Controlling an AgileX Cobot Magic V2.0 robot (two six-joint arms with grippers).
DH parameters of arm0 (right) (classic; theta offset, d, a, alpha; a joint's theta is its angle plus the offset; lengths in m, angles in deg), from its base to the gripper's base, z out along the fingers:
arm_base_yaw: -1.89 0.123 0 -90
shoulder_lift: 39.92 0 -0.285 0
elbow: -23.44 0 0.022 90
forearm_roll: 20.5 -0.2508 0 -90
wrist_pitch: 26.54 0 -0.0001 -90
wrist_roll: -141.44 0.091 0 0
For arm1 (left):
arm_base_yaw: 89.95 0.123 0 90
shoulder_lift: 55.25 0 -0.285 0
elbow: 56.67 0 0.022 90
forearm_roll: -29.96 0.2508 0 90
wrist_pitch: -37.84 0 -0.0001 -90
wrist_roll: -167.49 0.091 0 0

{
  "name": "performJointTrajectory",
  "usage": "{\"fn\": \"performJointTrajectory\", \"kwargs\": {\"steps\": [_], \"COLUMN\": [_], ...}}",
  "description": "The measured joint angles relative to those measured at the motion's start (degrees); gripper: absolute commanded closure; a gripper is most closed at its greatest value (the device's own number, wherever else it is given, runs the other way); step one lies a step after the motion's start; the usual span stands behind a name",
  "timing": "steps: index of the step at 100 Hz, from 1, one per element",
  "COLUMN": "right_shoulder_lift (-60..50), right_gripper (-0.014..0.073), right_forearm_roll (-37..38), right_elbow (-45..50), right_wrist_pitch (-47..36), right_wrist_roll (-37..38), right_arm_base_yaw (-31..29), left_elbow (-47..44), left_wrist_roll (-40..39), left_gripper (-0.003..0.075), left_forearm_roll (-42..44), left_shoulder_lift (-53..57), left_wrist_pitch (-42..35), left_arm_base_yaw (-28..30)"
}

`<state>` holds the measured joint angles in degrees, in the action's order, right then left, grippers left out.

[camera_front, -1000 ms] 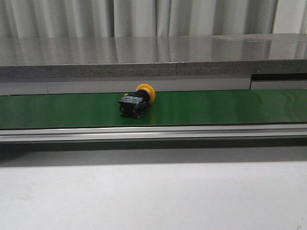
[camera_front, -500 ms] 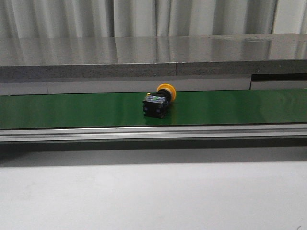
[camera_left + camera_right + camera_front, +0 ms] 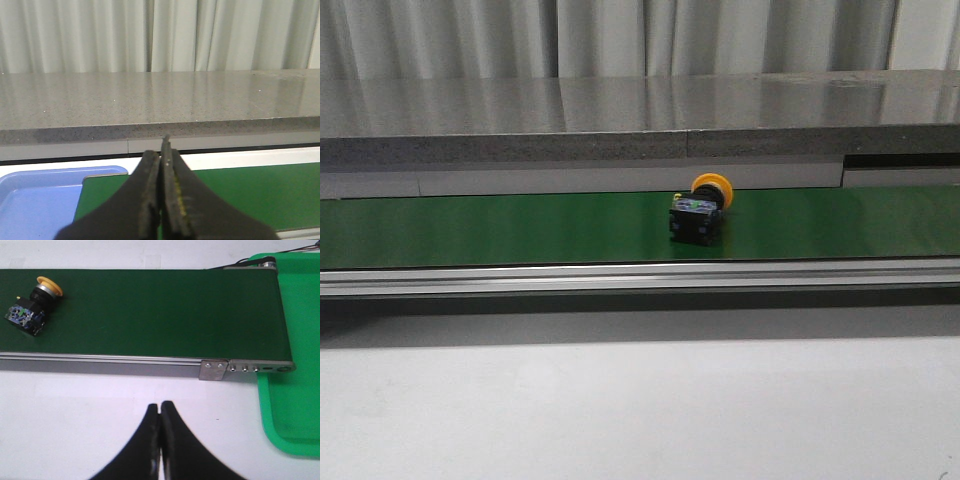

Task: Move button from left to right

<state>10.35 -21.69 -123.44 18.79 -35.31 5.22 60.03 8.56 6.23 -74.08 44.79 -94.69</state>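
Note:
The button [image 3: 700, 212] lies on its side on the green conveyor belt [image 3: 480, 228], a little right of the middle in the front view, orange-yellow cap toward the back. It also shows in the right wrist view, where the button [image 3: 31, 306] rests on the belt [image 3: 160, 310] far from the fingers. My right gripper [image 3: 160, 407] is shut and empty over the white table, short of the belt's metal rail. My left gripper [image 3: 161, 150] is shut with nothing in it, hanging over the belt's other end. Neither arm appears in the front view.
A green tray [image 3: 292, 390] sits at the belt's end beside the rail bracket [image 3: 214, 370]. A blue tray [image 3: 35, 200] lies by the belt's other end. A grey stone shelf [image 3: 640, 120] and curtains run behind the belt. The white table [image 3: 640, 410] spreads in front.
The button has travelled steadily to the right along the belt, from left of centre to right of centre, keeping the same pose.

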Motion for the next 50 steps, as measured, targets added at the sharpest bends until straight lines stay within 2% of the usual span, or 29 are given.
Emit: {"fn": "performJointTrajectory", "kwargs": {"steps": [22, 27, 36, 50], "right_shoulder_lift": [4.80, 5.22, 5.78, 5.82], "right_gripper": [0.0654, 0.0629, 0.0489, 0.0121], "right_forearm_roll": [-0.51, -0.51, -0.63, -0.73], "right_elbow": [-1.30, -1.30, -1.30, -1.30], "right_wrist_pitch": [0.64, 0.89, 1.48, 1.98], "right_wrist_roll": [0.00, 0.00, 0.00, 0.00], "right_arm_base_yaw": [0.00, 0.00, 0.00, 0.00], "left_elbow": [0.00, 0.00, 0.00, 0.00], "left_wrist_roll": [0.00, 0.00, 0.00, 0.00], "left_gripper": [0.0741, 0.0741, 0.0741, 0.0741], "left_forearm_roll": [0.00, 0.00, 0.00, 0.00], "left_shoulder_lift": [0.00, 0.00, 0.00, 0.00], "left_wrist_pitch": [0.00, 0.00, 0.00, 0.00], "left_arm_base_yaw": [0.00, 0.00, 0.00, 0.00]}}
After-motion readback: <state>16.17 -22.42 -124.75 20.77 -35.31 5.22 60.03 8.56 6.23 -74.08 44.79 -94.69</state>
